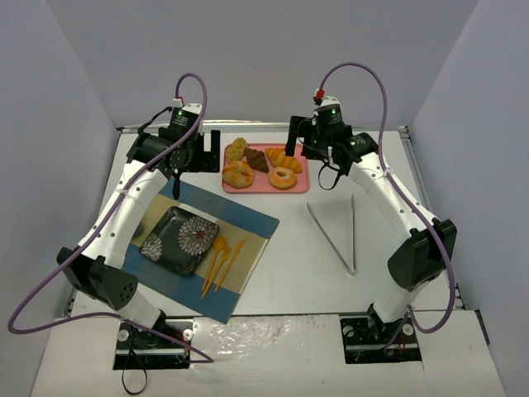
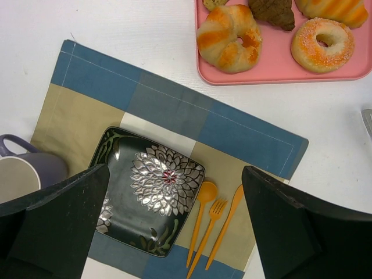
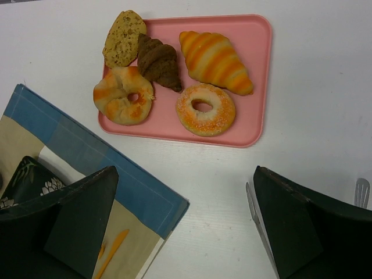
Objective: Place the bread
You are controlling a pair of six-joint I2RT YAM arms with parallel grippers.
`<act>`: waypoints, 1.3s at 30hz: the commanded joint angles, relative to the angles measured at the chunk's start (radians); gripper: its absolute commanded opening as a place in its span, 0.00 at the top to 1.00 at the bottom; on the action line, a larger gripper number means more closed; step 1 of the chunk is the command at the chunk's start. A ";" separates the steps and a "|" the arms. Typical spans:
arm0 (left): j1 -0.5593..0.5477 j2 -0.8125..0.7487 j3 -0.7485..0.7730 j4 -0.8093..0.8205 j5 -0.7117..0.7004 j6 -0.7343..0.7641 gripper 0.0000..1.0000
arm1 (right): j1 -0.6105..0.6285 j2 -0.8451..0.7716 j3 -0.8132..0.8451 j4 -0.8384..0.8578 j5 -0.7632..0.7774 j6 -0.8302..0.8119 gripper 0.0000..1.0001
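On the pink rectangular tray (image 3: 256, 40), the dark chocolate-brown bread wedge (image 3: 158, 63) lies well beyond the left gripper (image 2: 175, 171) and right gripper (image 3: 186, 171), both spread wide, gripping nothing.

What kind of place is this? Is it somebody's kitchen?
Probably a robot test booth, set like a dining table. Plain grey walls surround the white table, which holds a placemat, a plate and a pink tray of pastries.

A dark floral plate (image 2: 157, 192) and orange cutlery (image 2: 211, 224) rest on the placemat (image 2: 174, 110).
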 commanded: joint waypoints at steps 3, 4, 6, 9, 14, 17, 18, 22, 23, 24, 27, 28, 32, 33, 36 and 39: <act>-0.001 -0.053 0.019 0.034 -0.029 0.011 0.03 | -0.003 -0.081 -0.015 0.072 0.051 0.013 0.00; -0.001 -0.053 0.017 0.034 -0.029 0.011 0.03 | -0.003 -0.082 -0.018 0.073 0.052 0.015 0.00; -0.001 -0.052 0.016 0.032 -0.028 0.011 0.03 | -0.003 -0.088 -0.030 0.076 0.060 0.026 0.00; 0.000 -0.056 0.006 0.032 -0.030 0.009 0.03 | -0.004 -0.094 -0.041 0.083 0.064 0.046 0.00; -0.001 -0.067 -0.017 0.024 -0.047 -0.006 0.03 | -0.007 -0.067 -0.040 0.085 0.034 0.041 0.00; -0.001 -0.074 -0.030 0.009 -0.078 -0.015 0.03 | -0.008 -0.066 -0.063 0.078 0.074 0.060 0.00; -0.001 -0.077 -0.047 0.009 -0.089 -0.016 0.03 | -0.009 -0.069 -0.071 0.071 0.088 0.071 0.00; 0.000 -0.101 -0.101 0.013 -0.097 -0.031 0.03 | -0.017 -0.071 -0.113 -0.033 0.203 0.117 0.00; 0.000 -0.107 -0.115 0.017 -0.089 -0.036 0.03 | -0.017 -0.077 -0.133 -0.063 0.256 0.121 0.00; 0.000 -0.113 -0.129 0.023 -0.080 -0.040 0.03 | -0.018 -0.085 -0.157 -0.088 0.298 0.123 0.00; 0.000 -0.126 -0.177 0.051 -0.058 -0.055 0.03 | -0.030 -0.117 -0.260 -0.116 0.307 0.113 0.00; 0.000 -0.127 -0.193 0.055 -0.051 -0.059 0.03 | -0.036 -0.127 -0.283 -0.123 0.284 0.107 0.00; 0.000 -0.121 -0.212 0.063 -0.032 -0.059 0.03 | -0.029 -0.131 -0.350 -0.214 0.258 0.080 0.00; 0.000 -0.121 -0.213 0.067 -0.026 -0.058 0.03 | -0.025 -0.141 -0.365 -0.228 0.275 0.081 0.00; 0.000 -0.120 -0.215 0.078 -0.006 -0.049 0.03 | -0.019 -0.214 -0.424 -0.234 0.268 0.067 0.00; 0.000 -0.110 -0.213 0.081 0.009 -0.041 0.03 | -0.014 -0.273 -0.466 -0.241 0.245 0.031 0.00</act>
